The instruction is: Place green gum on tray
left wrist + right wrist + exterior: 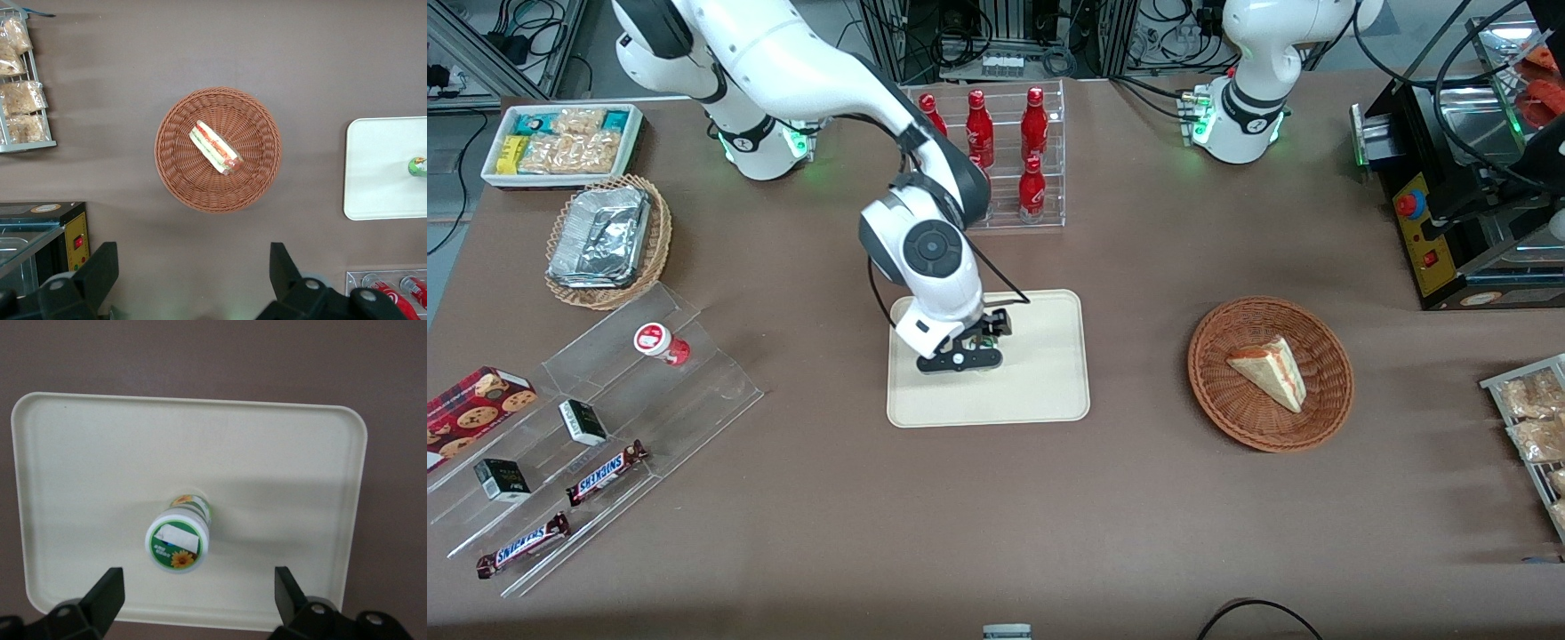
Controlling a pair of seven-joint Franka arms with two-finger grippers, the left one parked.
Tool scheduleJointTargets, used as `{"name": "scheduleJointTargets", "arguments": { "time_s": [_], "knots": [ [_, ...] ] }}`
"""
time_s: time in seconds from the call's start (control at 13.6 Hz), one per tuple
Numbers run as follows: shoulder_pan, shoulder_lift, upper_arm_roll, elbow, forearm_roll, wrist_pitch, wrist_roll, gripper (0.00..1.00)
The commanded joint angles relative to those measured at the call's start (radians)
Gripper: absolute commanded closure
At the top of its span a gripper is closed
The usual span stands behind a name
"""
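One small canister, the green gum (pixel 177 543), stands upright on the tray (pixel 293 447), roughly mid-tray. The gripper (pixel 193 603) hangs above it with its fingers spread wide, holding nothing and touching nothing. It looks light and rigid, probably smooth plastic, so a bit slippery and easy to tip; I'd take it across the round body just under the lid, with gentle pressure.
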State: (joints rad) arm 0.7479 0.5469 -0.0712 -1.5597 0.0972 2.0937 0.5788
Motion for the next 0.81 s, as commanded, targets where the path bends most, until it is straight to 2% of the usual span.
{"name": "scheduleJointTargets", "arguments": {
  "time_s": [0.0,0.37,0.74],
  "knots": [
    [-0.048,-0.079,0.004,-0.006,-0.007,-0.119,-0.092,0.0],
    [-0.177,-0.172,0.004,-0.002,-0.007,-0.288,-0.298,0.0],
    [-0.355,-0.226,0.004,-0.003,0.004,-0.366,-0.543,0.0]
  ]
}}
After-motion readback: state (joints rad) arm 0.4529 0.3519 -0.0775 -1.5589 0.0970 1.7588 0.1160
